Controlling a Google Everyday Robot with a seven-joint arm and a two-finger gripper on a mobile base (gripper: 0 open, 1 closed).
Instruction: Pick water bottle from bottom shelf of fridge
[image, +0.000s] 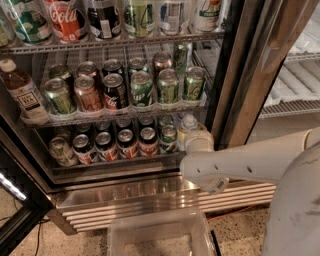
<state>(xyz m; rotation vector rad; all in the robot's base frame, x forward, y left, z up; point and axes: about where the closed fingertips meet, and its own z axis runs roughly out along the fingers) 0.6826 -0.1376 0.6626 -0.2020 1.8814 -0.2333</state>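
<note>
The fridge (235, 75) stands open with wire racks full of drinks. Rows of soda cans fill the bottom shelf (115, 162). At the right end of this shelf stands the water bottle (188, 124), clear with a pale cap, only its top showing. My gripper (198, 142) reaches into that shelf from the right, on the end of my cream arm (250, 162). It sits directly in front of the bottle's lower part and hides it. Whether it touches the bottle I cannot tell.
A brown tea bottle (22, 92) stands at the left of the middle rack, beside rows of cans (141, 87). Bigger bottles line the top rack (65, 20). A louvred steel base (130, 200) runs below, and a clear plastic bin (160, 235) sits on the floor in front.
</note>
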